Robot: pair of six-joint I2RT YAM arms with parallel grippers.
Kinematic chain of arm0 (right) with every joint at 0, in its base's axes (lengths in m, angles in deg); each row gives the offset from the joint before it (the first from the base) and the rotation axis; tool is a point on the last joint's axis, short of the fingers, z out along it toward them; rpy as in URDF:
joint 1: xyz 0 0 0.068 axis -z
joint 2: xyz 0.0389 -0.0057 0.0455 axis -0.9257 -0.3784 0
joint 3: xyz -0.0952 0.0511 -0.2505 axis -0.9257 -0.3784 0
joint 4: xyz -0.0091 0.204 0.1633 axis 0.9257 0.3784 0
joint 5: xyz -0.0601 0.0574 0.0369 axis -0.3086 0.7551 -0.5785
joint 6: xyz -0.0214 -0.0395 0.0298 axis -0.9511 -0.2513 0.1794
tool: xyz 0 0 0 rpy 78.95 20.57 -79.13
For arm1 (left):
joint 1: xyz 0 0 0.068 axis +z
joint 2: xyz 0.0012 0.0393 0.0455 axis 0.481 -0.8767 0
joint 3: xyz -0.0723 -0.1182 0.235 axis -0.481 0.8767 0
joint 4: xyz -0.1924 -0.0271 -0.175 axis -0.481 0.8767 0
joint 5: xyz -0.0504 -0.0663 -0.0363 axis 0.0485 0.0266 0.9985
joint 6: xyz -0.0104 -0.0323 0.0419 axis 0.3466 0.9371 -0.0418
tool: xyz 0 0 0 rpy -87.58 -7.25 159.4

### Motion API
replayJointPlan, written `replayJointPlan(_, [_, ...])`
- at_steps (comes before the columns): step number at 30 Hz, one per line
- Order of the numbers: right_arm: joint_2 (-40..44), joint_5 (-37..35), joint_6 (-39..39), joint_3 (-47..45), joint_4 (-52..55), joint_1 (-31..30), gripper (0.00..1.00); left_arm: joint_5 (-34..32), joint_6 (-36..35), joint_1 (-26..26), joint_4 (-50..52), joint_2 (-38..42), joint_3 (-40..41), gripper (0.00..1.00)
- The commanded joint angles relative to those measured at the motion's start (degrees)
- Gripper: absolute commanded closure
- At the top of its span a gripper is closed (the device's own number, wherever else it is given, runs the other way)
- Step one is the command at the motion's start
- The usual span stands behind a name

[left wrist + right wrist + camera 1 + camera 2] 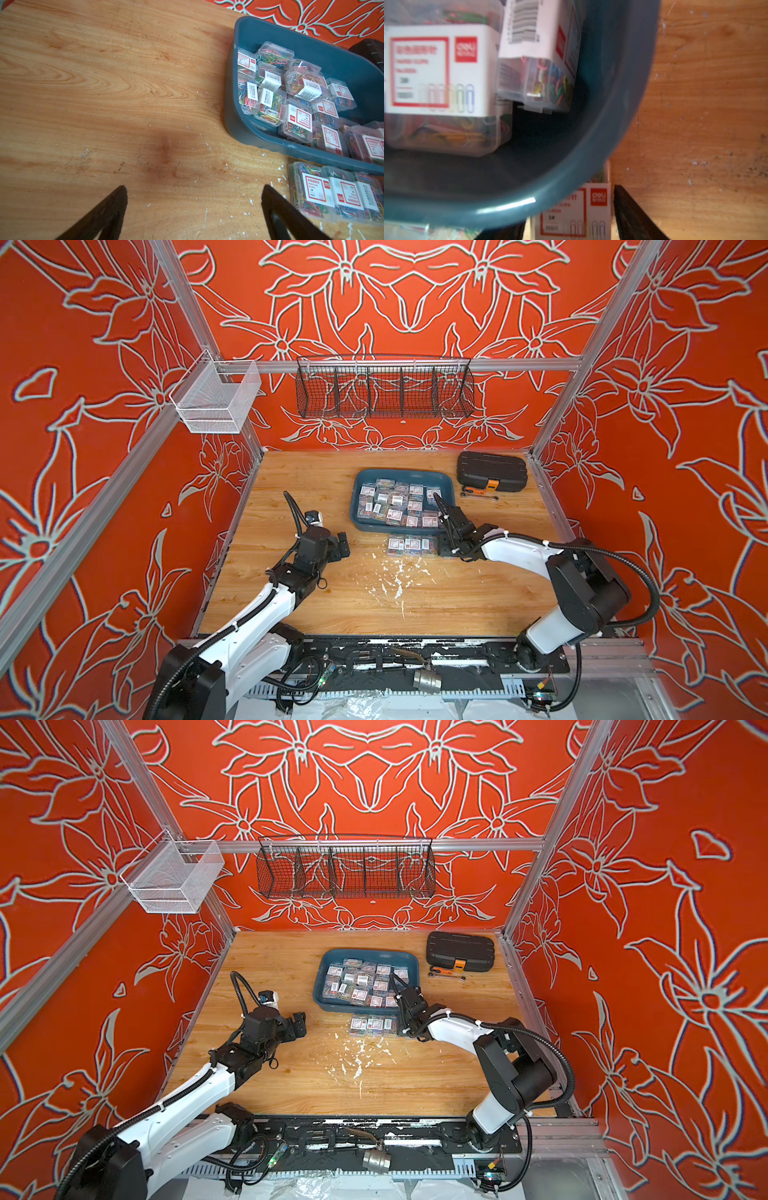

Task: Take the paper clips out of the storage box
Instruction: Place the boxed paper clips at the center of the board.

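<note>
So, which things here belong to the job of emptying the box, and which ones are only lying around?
Belong to the job: paper clips in the storage box; row of boxes set out on the table; right gripper at that row; left gripper, open.
Lying about: black case; small tool beside it; black wire basket; white mesh basket.

— Where do the top views sit?
— High behind the arms, side by side, facing down over the whole table [311, 489].
— And the wrist cameras?
— The left looks slantwise at the storage box [234, 108] from nearby. The right hangs very close above one corner, blurred. All four views share that box.
</note>
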Motion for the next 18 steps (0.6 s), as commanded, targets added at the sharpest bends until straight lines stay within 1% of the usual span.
replayJointPlan(1, [3.9, 1.0, 1.8, -1.9, -0.1, 0.9, 0.32, -0.4, 0.5, 0.1, 0.2, 0.1, 0.2, 0.02])
replayJointPlan(4, [7.0, 1.2, 2.5, -4.7, -1.9, 1.3, 0.36, -0.5, 0.6, 0.1, 0.3, 0.4, 0.4, 0.02])
replayJointPlan(8, [10.0, 2.3, 3.8, -9.2, -5.6, 2.3, 0.38, -0.6, 0.6, 0.1, 0.0, 0.6, 0.6, 0.02])
replayJointPlan(12, [10.9, 7.3, 4.3, -12.4, -11.1, 3.8, 0.42, -0.6, 0.6, 0.1, 0.2, 0.1, 0.3, 0.02])
replayJointPlan(15, [10.3, 10.7, 4.3, -13.4, -15.5, 3.8, 0.43, -0.7, 0.8, 0.1, 0.4, -0.2, 0.0, 0.02])
replayJointPlan(18, [9.2, 12.7, 4.5, -13.3, -17.4, 3.8, 0.46, -0.9, 0.8, 0.1, 0.2, -0.3, 0.1, 0.02])
